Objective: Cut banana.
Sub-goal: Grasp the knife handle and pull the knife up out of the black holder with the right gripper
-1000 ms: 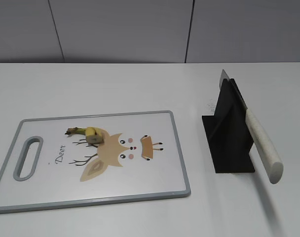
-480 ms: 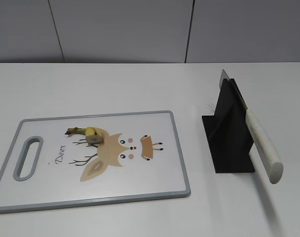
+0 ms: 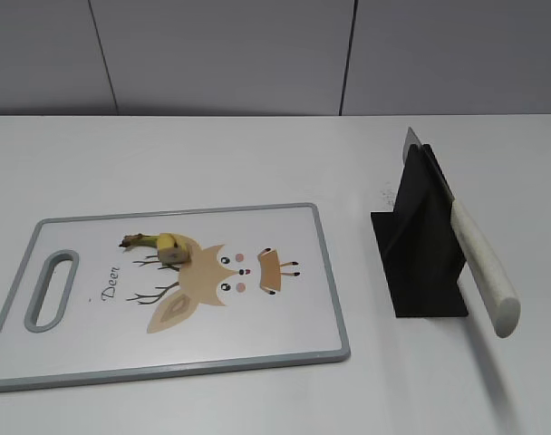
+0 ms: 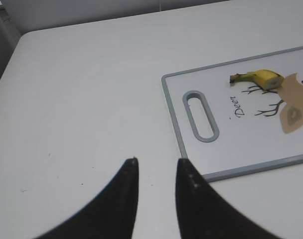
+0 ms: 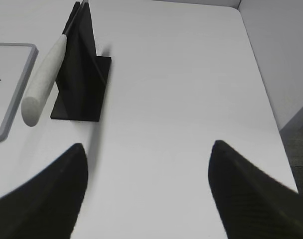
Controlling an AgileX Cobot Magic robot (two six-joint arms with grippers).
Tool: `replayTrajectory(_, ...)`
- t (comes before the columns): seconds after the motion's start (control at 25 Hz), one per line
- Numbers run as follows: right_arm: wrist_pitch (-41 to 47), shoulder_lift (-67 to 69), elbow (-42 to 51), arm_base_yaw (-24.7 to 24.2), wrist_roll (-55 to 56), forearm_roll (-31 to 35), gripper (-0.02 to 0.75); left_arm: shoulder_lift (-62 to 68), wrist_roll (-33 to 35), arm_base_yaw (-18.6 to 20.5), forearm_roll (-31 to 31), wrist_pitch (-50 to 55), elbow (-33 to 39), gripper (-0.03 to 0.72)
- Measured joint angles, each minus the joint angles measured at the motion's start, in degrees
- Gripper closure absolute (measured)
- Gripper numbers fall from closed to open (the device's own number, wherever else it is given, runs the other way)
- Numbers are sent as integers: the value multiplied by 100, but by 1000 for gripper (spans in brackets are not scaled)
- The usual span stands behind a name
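A short banana stub (image 3: 159,245) with its stem lies on the white, grey-rimmed cutting board (image 3: 285,335), at the upper left of the deer print. It also shows in the left wrist view (image 4: 258,78). A white-handled knife (image 3: 484,267) rests slanted in a black stand (image 3: 420,245) to the right of the board. Neither gripper shows in the exterior view. My left gripper (image 4: 156,162) is open with a narrow gap, empty, over bare table left of the board (image 4: 231,144). My right gripper (image 5: 149,147) is wide open, empty, right of the knife (image 5: 42,79) and stand (image 5: 84,74).
The white table (image 3: 257,154) runs back to a grey wall. Its right edge (image 5: 263,94) shows in the right wrist view, with floor beyond. The board's handle slot (image 4: 200,115) faces my left gripper.
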Motion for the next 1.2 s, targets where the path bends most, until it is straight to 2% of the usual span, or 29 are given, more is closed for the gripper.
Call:
replayTrajectory(0.56,0,0,0,0,0,0,155,0,0,0,28,0,0,448)
replayTrajectory(0.8,0,0,0,0,0,0,155,0,0,0,678,-76,0,448)
replayTrajectory(1.2,0,0,0,0,0,0,155,0,0,0,603,-83,0,448)
